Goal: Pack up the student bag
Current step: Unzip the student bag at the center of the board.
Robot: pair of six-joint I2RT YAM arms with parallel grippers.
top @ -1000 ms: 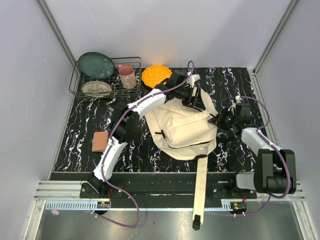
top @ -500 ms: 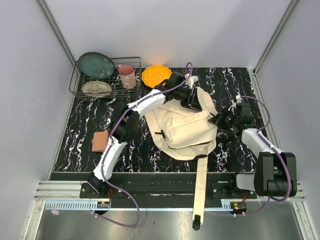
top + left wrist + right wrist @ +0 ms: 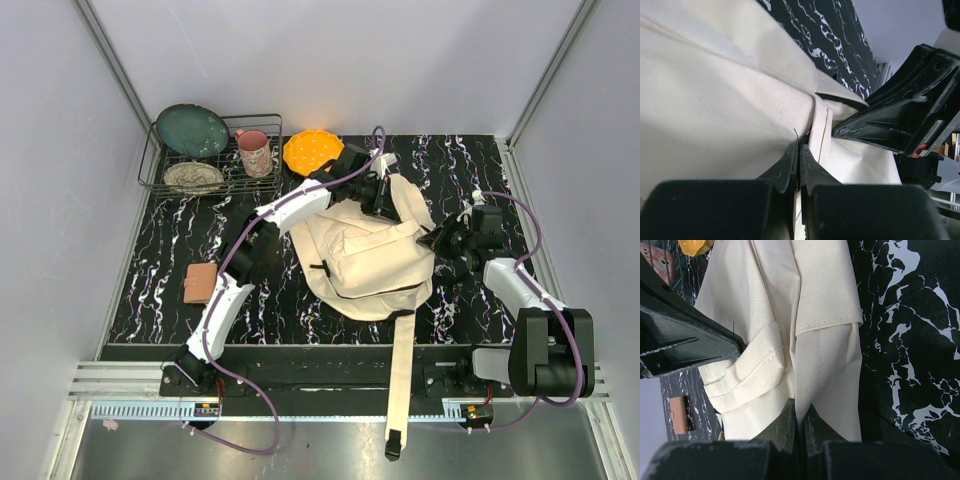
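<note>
Student bag mid-table. L gripper pinches far edge, R gripper right edge, jaws pressed on fabric. Strap overhangs near edge.

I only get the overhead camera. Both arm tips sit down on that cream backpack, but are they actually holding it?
Observer: The left one is. Its wrist camera shows the left jaws shut, pinching a raised fold of the cream canvas backpack.
Operator: And the arm on the right?
Observer: The right wrist camera shows the right jaws shut as well, gripping a fold of the cloth just below a stitched hem.
</note>
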